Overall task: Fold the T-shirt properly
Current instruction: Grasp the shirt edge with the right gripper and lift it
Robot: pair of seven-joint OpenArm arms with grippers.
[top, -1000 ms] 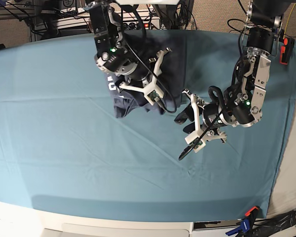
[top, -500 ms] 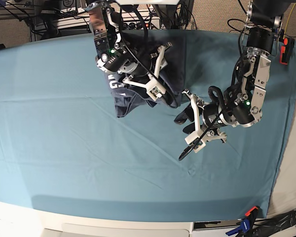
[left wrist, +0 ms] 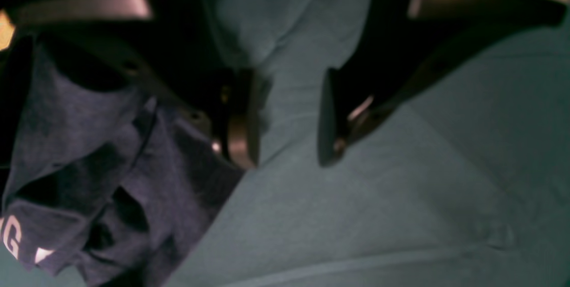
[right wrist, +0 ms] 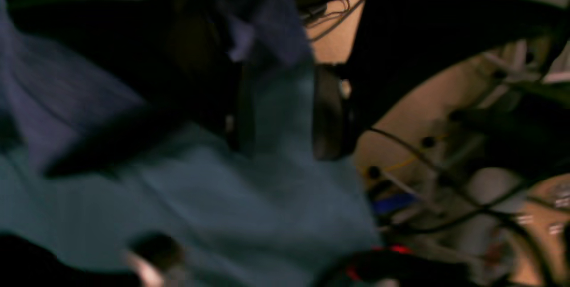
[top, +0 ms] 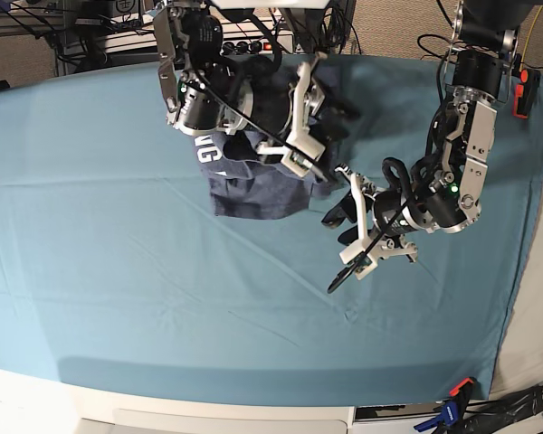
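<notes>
The slate blue-grey T-shirt [top: 253,188] lies folded in a compact bundle on the teal cloth at the back middle, white lettering [top: 212,155] showing at its left edge. My right gripper [top: 324,136] hovers open over the shirt's right edge, holding nothing. In the blurred right wrist view its fingers [right wrist: 327,117] stand apart, with shirt fabric [right wrist: 53,108] to the left. My left gripper [top: 337,249] is open and empty just right of the shirt. In the left wrist view its fingers [left wrist: 240,131] straddle bare teal cloth, and the shirt [left wrist: 89,166] lies to the left.
The teal table cloth [top: 163,298] covers the whole table, with light creases. Cables and equipment [top: 118,27] stand behind the back edge. A clamp [top: 452,407] grips the front right corner.
My right gripper has lifted off the shirt and swung up and right, open. The shirt has settled flatter, its lower edge now uncovered. The left arm has barely moved.
</notes>
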